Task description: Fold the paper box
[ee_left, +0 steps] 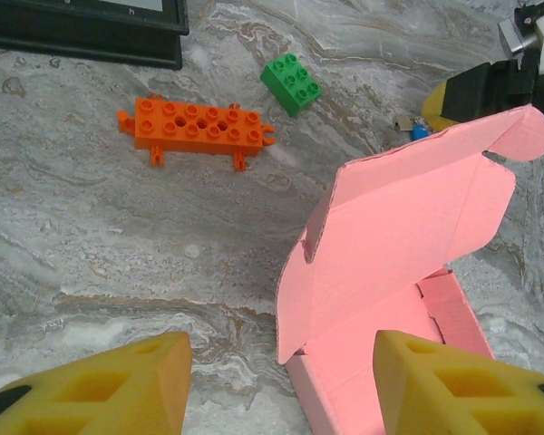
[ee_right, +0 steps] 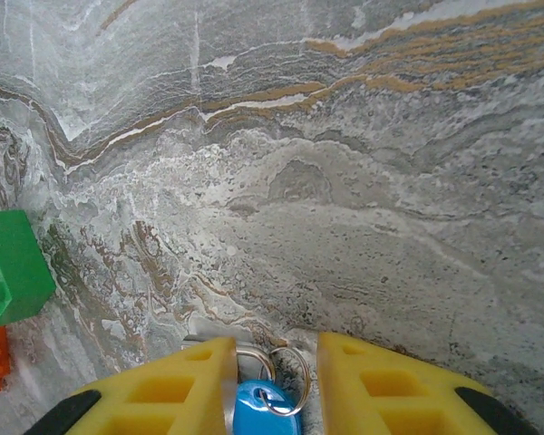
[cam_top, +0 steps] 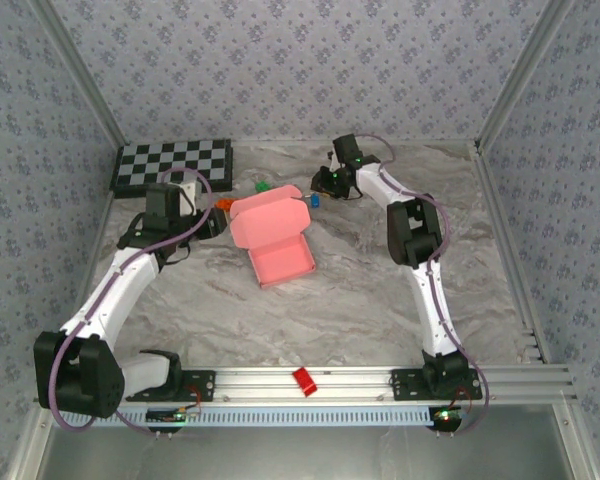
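Right of the checkered board, on the grey counter: the paper box. Pink all over. Stands half made, with the lid tipped up on the side nearer the board and the open tray on the side farther from it. Shows a round flap at one corner of the lid.

Just off the board's right end, by its near edge: the left gripper. Yellow fingers wide apart, holding nothing, with the edge of the tray low between them.

Farther right of the board, past the box: the right gripper. Fingers a little apart, with a blue tag and its metal ring between them. Hard to tell if pinched or just lying there.

Between the board and the box: an orange brick and a small green brick, both flat on the counter, apart from each other. Far from the board, on the metal rail by the arm bases: a red block.
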Controlling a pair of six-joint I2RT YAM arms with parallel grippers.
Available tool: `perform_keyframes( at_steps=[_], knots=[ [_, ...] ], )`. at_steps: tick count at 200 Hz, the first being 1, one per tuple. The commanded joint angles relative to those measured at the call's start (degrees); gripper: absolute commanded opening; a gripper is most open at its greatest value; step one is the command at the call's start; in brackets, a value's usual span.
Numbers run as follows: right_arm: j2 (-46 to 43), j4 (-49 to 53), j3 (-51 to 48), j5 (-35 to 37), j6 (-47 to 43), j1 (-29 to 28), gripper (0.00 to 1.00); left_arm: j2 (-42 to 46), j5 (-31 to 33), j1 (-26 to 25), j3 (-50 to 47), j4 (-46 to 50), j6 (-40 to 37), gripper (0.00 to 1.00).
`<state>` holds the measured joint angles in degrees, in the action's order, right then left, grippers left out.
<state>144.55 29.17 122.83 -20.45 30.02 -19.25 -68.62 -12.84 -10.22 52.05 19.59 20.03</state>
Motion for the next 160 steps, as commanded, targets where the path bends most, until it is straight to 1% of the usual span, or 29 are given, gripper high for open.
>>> perform_keyframes(
  at_steps=[1, 90, 105, 132, 160],
  knots=[
    [1.96, 3.52, 1.97, 0.44, -0.92, -0.76, 0.29, 1.6, -0.41, 0.28, -0.55, 0.44, -0.69, 0.55],
    [1.83, 4.48, 1.75, -0.82, -1.67, -1.23, 0.2, 1.74, -0.24, 0.29, -1.21, 0.09, -0.87, 0.55],
    [1.3, 4.3, 1.33, -0.9, -1.87, -1.23, 0.17, 1.65, -0.2, 0.27, -1.38, 0.0, -0.87, 0.55],
    [0.71, 4.45, 0.51, -0.94, -2.42, -1.29, 0.16, 1.61, -0.17, 0.29, -1.45, -0.24, -0.79, 0.55],
    [-0.5, 5.01, -0.85, -0.9, -3.64, -1.28, 0.07, 1.56, -0.25, 0.29, -1.52, -0.43, -0.65, 0.55]
  ],
)
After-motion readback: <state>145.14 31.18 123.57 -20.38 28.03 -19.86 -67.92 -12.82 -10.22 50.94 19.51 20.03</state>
